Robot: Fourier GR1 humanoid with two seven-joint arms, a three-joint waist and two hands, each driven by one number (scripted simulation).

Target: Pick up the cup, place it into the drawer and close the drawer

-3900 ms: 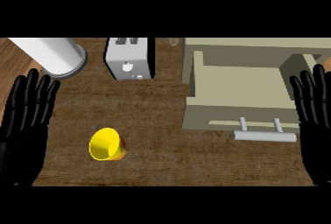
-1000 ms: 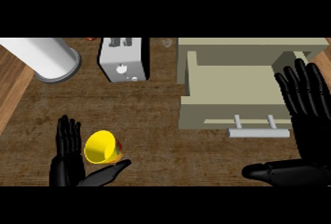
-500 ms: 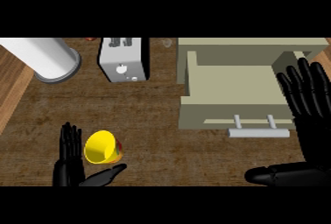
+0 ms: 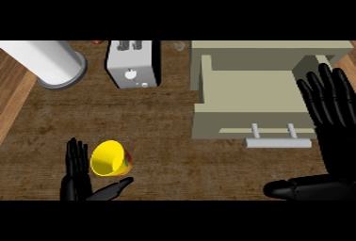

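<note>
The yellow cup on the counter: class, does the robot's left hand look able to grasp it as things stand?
Probably yes. The left hand is open right beside the yellow cup, fingers on its left and thumb below, with nothing between them.

We get pretty even, soft light here, the brown tabletop (image 4: 173, 117) looks dim, shadows faint, no real glare.

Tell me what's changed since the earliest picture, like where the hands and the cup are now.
The left hand has come in from the left edge to the yellow cup, fingers straight beside it and thumb spread below, not yet curled round it. The right hand shifted slightly inward over the open drawer. The cup, the toaster and the drawer kept their arrangement.
</note>
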